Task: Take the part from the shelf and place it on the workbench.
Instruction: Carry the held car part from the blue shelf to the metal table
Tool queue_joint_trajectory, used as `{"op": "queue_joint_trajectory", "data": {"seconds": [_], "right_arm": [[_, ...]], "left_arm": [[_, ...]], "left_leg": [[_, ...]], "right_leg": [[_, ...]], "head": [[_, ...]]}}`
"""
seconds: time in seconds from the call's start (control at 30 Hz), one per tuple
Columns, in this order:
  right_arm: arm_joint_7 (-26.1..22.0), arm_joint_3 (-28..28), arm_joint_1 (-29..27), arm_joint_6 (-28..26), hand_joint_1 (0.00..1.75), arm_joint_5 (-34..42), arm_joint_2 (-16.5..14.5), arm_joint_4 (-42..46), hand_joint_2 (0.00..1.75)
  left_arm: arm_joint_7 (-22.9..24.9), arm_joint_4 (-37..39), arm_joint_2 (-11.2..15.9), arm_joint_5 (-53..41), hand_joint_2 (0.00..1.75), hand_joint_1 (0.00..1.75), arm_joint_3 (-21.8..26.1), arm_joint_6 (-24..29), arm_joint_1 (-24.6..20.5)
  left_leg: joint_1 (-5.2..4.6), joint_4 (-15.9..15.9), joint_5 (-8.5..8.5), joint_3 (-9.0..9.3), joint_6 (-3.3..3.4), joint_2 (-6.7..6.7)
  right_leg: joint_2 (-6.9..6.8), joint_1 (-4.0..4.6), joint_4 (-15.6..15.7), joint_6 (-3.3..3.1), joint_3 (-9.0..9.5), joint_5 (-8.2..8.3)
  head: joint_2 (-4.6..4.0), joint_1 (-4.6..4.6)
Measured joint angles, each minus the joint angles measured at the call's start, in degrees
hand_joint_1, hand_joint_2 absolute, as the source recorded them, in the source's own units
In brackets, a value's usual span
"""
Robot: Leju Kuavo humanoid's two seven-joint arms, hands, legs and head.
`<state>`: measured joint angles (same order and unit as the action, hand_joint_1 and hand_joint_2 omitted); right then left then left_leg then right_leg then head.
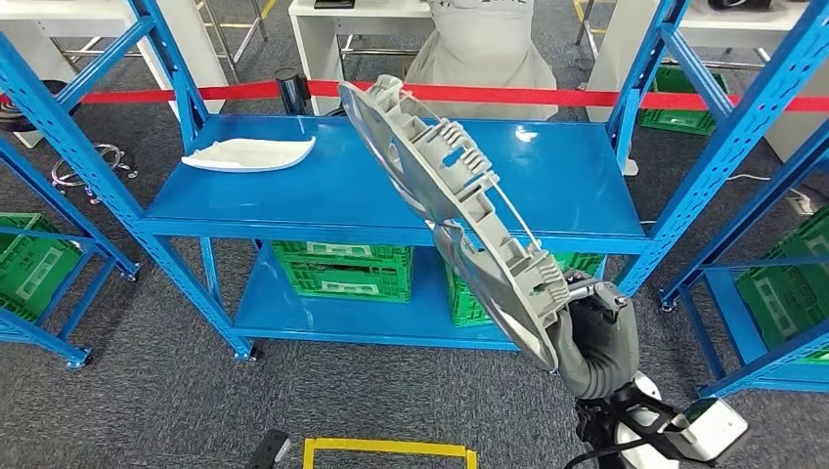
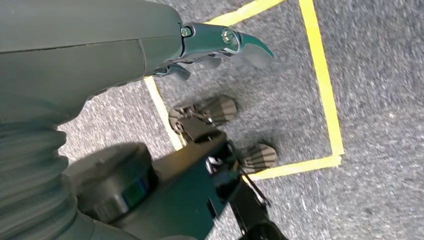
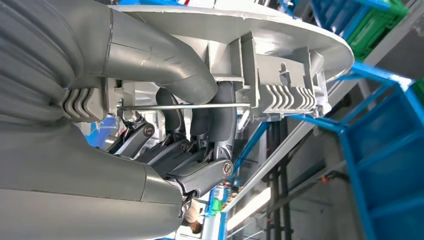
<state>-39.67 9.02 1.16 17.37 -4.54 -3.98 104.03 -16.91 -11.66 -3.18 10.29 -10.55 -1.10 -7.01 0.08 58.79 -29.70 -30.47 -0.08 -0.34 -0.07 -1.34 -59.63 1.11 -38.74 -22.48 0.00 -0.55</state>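
We cannot see the workbench, and in the head view the large grey part (image 1: 459, 205) hides only a little of the right hand (image 1: 591, 337) at its lower end; most of the hand is in plain sight there. The part also blocks the middle of the blue shelf (image 1: 293, 195) behind it.

In the right wrist view the right hand's (image 3: 190, 125) thick thumb lies along the part's (image 3: 280, 65) ribbed back while the darker fingers (image 3: 220, 130) curl up under its rim, so we read the hand as clamped on the part's lower edge. The right arm rises from the lower right of the head view, wrist bent upward.

The part stands tilted in the air in front of the shelf, its upper end toward the shelf's back and its lower end in the hand, clear of the shelf top.

The left hand (image 2: 220, 45) hangs over grey carpet and a yellow floor marking (image 2: 320, 85); its fingers are drawn in together with nothing in them.

A white curved piece (image 1: 249, 153) lies on the shelf's top level, left of the held part.
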Motion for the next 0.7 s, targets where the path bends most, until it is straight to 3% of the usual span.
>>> {"op": "queue_joint_trajectory", "data": {"seconds": [0.07,0.13,0.17,0.2,0.23,0.27,0.33,0.4,0.5,0.53,0.57,0.63,0.7], "right_arm": [[0.03,0.02,0.10,0.03,1.75,0.13,0.00,-0.01,1.75],[0.06,0.03,0.15,0.03,1.75,0.18,0.00,-0.05,1.75],[0.08,0.03,0.17,0.03,1.75,0.20,0.00,-0.11,1.75],[0.10,0.03,0.17,0.02,1.75,0.20,0.00,-0.20,1.75],[0.15,0.03,0.17,0.02,1.75,0.21,0.00,-0.29,1.75],[0.19,0.03,0.17,0.01,1.75,0.21,0.00,-0.36,1.75],[0.26,0.03,0.30,0.01,1.75,0.19,0.00,-0.42,1.75],[0.25,0.04,0.55,-0.04,1.75,0.16,0.00,-0.42,1.75],[0.25,0.05,0.83,-0.17,1.75,0.13,0.00,-0.43,1.75],[0.25,0.06,0.87,-0.19,1.75,0.13,-0.01,-0.43,1.75],[0.25,0.07,0.90,-0.19,1.75,0.13,-0.02,-0.43,1.75],[0.25,0.10,0.89,-0.20,1.75,0.11,-0.09,-0.47,1.75],[0.26,0.11,0.87,-0.28,1.75,0.09,-0.15,-0.59,1.75]], "left_arm": [[-0.07,0.00,0.03,0.00,1.75,0.00,0.07,0.01,-0.01],[-0.14,-0.01,0.05,0.01,1.75,0.00,0.22,0.01,0.03],[-0.16,0.01,0.03,0.01,1.75,0.00,0.30,0.01,0.08],[-0.17,0.02,0.02,0.01,1.75,0.00,0.37,0.01,0.13],[-0.19,0.03,0.01,0.01,1.75,0.00,0.41,0.01,0.16],[-0.20,0.03,0.01,0.01,1.75,0.00,0.44,0.01,0.17],[-0.21,0.02,-0.04,0.00,1.75,0.00,0.53,0.02,0.15],[-0.22,0.01,-0.11,-0.11,1.75,0.00,0.69,0.05,0.12],[-0.38,0.01,-0.17,-0.30,1.75,0.00,0.86,0.06,0.12],[-0.46,0.01,-0.16,-0.34,1.75,0.00,0.88,0.03,0.15],[-0.51,0.01,-0.14,-0.42,1.75,0.00,0.90,0.02,0.17],[-0.63,0.02,-0.10,-0.55,1.75,0.00,0.91,0.01,0.21],[-0.79,0.05,-0.05,-0.65,1.75,0.00,0.91,0.02,0.29]], "left_leg": [[0.19,-0.41,1.30,-0.84,0.91,0.13],[0.15,-0.42,2.43,-2.16,1.40,0.18],[0.06,-0.33,2.92,-2.90,1.48,0.19],[-0.03,-0.19,3.38,-3.65,1.52,0.20],[-0.11,-0.02,3.79,-4.36,1.50,0.19],[-0.19,0.16,4.17,-5.00,1.45,0.17],[-0.35,0.48,4.84,-5.94,1.20,0.13],[-0.40,0.60,5.38,-6.34,0.70,0.13],[-0.33,0.50,5.97,-6.57,-0.35,0.13],[-0.32,1.02,5.40,-6.89,-0.67,0.11],[-0.26,2.56,4.00,-7.52,-0.98,0.09],[0.12,8.98,-0.66,-9.77,-1.62,0.07],[0.59,15.03,-3.67,-11.34,-2.30,0.10]], "right_leg": [[0.08,-0.09,-2.74,0.50,-1.28,-2.88],[0.10,-0.06,-9.68,0.78,-3.52,-8.28],[0.09,-0.01,-13.10,0.86,-4.29,-10.22],[0.09,0.07,-15.15,0.84,-4.29,-11.14],[0.09,0.18,-15.04,0.70,-3.16,-10.98],[0.09,0.32,-12.73,0.44,-0.87,-10.07],[0.05,0.78,-4.80,-0.41,5.21,-8.60],[-0.01,1.30,-0.13,-1.20,8.14,-8.18],[-0.05,1.30,0.89,-2.15,7.79,-7.41],[-0.10,1.11,1.14,-2.52,7.60,-6.91],[-0.16,0.88,1.38,-2.84,7.34,-6.36],[-0.23,0.74,1.46,-3.14,6.56,-5.58],[-0.27,0.64,1.40,-2.92,5.72,-4.97]], "head": [[0.00,0.16],[0.00,0.41],[0.00,0.47],[0.00,0.49],[0.00,0.52],[0.00,0.55],[0.00,0.58],[0.00,0.56],[0.00,0.63],[0.00,0.59],[0.00,0.47],[0.00,0.14],[0.00,-0.03]]}}
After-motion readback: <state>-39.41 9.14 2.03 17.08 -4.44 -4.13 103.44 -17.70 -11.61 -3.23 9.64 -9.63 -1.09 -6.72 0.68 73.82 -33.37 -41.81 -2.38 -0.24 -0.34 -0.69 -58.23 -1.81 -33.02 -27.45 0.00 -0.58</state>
